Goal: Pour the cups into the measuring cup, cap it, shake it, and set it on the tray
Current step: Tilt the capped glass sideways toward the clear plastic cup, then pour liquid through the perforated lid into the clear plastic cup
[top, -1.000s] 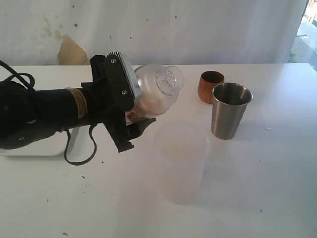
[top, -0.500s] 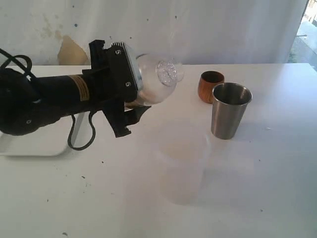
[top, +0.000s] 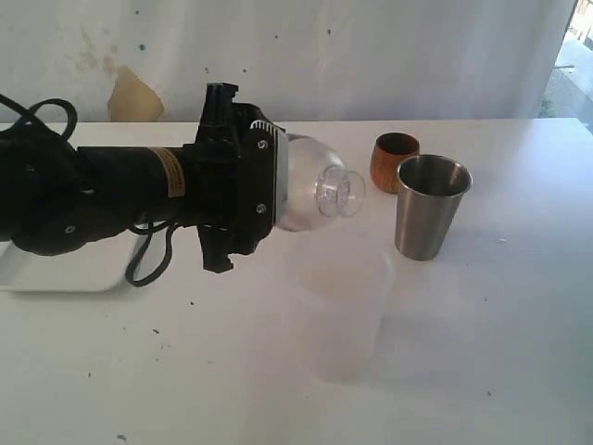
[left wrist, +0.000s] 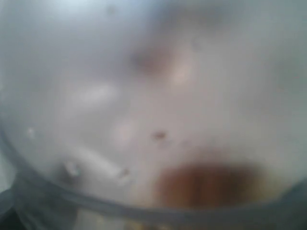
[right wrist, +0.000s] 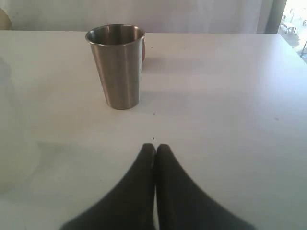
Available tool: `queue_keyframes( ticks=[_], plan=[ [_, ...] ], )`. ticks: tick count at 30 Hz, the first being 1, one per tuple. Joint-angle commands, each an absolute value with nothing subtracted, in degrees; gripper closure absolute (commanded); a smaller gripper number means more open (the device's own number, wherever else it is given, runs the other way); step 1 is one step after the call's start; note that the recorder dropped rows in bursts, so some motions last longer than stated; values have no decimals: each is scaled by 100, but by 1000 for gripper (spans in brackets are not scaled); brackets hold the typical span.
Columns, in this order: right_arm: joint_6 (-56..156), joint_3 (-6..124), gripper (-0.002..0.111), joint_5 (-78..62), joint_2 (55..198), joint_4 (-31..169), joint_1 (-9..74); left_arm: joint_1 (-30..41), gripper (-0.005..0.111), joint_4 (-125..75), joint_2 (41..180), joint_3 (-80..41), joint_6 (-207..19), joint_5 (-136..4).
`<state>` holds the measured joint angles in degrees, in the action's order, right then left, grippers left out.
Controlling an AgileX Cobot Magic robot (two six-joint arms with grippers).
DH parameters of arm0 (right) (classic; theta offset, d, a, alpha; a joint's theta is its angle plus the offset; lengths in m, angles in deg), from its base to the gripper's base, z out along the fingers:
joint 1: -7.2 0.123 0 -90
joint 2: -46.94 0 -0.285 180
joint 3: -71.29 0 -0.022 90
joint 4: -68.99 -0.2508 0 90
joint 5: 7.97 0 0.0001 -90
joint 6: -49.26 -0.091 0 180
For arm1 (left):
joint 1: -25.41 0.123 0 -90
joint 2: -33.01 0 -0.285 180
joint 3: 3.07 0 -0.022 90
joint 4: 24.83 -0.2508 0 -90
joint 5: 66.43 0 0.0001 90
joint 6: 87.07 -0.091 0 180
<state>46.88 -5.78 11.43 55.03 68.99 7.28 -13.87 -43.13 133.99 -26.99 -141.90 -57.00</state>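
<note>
My left gripper [top: 276,191] is shut on the clear cup [top: 310,191], which it holds on its side above the table. The cup's small round end points right, toward the two cups. In the left wrist view the clear cup [left wrist: 144,120] is a blur that fills the picture and hides the fingers. The steel tumbler [top: 429,209] stands upright at the right, with the brown wooden cup [top: 394,160] just behind it. The white tray [top: 56,274] lies at the far left, partly under the left arm. My right gripper [right wrist: 156,146] is shut and empty, well above the table in front of the steel tumbler [right wrist: 116,67].
A wide frosted translucent container [top: 338,306] stands on the table in front of and below the held cup. The white wall runs along the back edge of the table. The right arm is out of the exterior view.
The left arm has moved right and turned at the wrist. The clear cup's end has swung from up and right to lower, closer to the wooden cup. The right gripper has not moved.
</note>
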Motion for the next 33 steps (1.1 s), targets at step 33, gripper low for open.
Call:
queue_keyframes(
  ticks=[33],
  plan=[
    [4555, -593, 108, 1132, 5473, 6899, 720, -1139, 107, -3573, 13645, -2004, -17740, -4692]
  ],
)
